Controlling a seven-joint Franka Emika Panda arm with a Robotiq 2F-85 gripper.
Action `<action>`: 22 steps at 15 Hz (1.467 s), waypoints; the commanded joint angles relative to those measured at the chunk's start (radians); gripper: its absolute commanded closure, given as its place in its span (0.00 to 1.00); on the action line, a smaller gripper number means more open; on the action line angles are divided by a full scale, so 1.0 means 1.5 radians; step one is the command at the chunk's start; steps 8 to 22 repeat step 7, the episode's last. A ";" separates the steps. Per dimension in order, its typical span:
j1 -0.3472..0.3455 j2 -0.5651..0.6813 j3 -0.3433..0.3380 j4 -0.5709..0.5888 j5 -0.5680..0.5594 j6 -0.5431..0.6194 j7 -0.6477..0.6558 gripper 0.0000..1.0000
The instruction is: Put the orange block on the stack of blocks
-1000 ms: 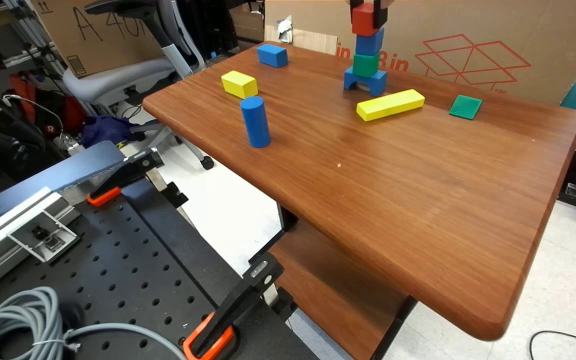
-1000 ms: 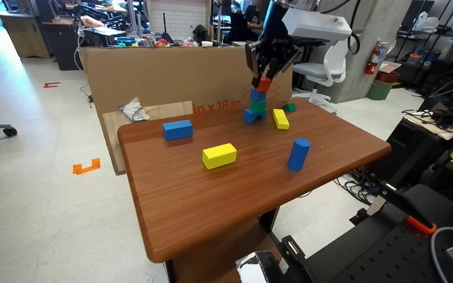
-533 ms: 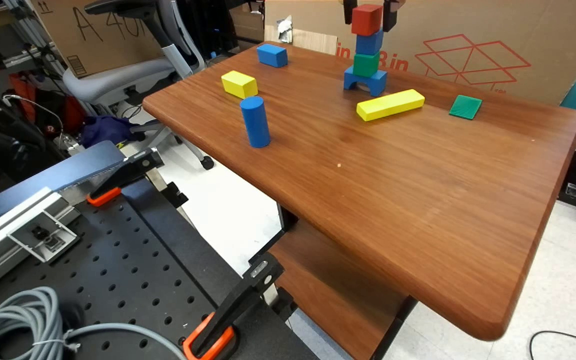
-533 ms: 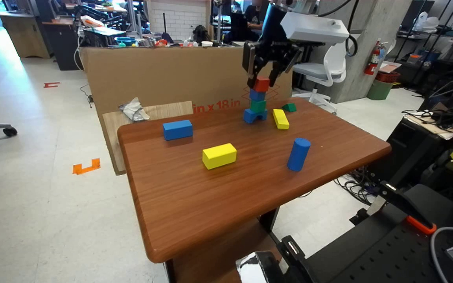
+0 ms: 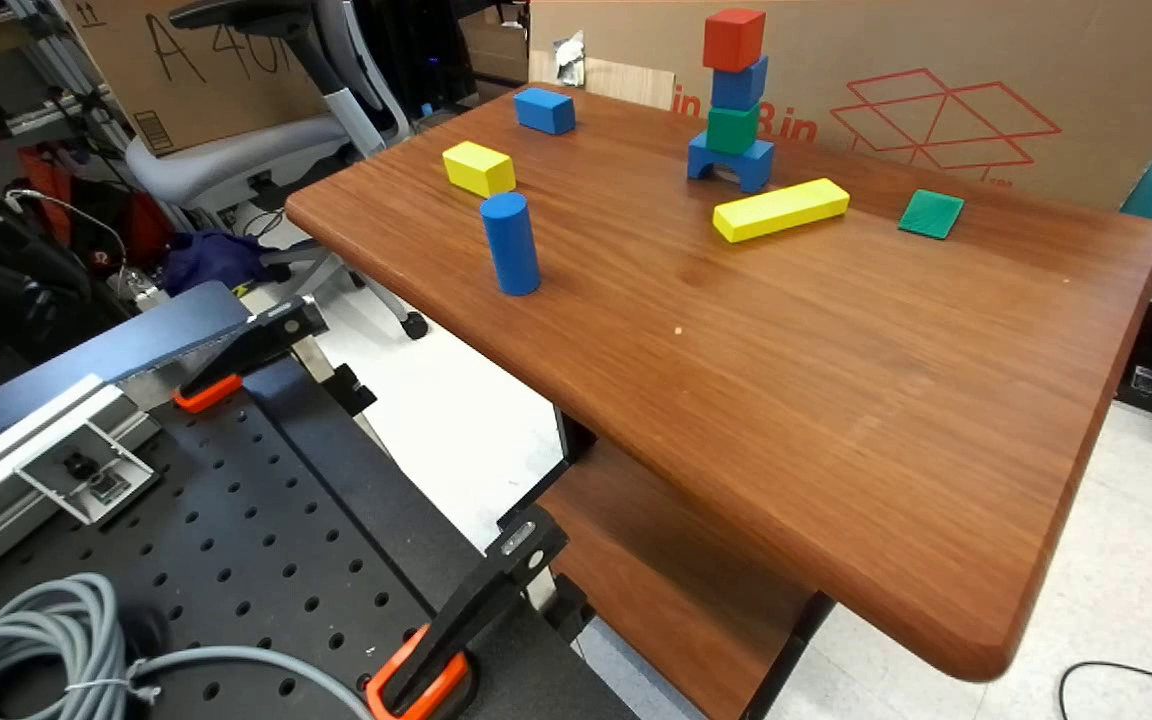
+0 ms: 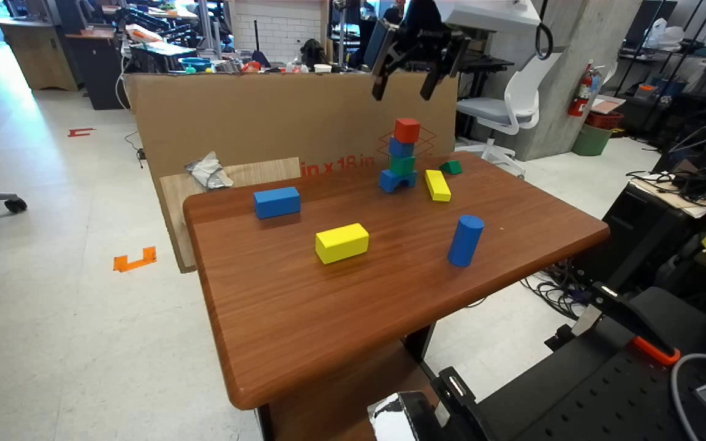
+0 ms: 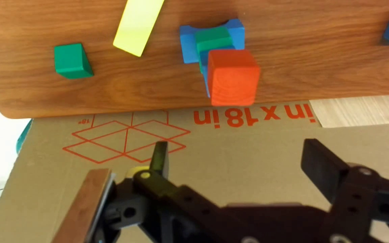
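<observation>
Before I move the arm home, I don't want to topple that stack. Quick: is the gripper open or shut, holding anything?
Gripper: open and empty, not touching the orange block atop the stack.

In your wrist view the claw (image 7: pixel 237 157) shows dark and soft-edged; up the frame from it, the yellow block (image 7: pixel 137 27) washes pale. In an exterior view you get glare on the floor (image 6: pixel 53 184), well left of the claw, and a soft shadow at the blue block (image 6: pixel 277 203) below it.
</observation>
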 commanded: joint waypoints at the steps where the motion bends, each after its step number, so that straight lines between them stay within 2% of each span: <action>1: -0.016 -0.042 0.014 0.022 0.029 -0.086 -0.002 0.00; 2: -0.015 -0.052 0.011 0.024 0.033 -0.127 0.005 0.00; 3: -0.003 -0.027 0.002 0.021 0.012 -0.070 0.004 0.00; 6: -0.004 -0.045 0.001 0.025 0.019 -0.111 0.007 0.00; 22: -0.004 -0.045 0.001 0.025 0.019 -0.111 0.007 0.00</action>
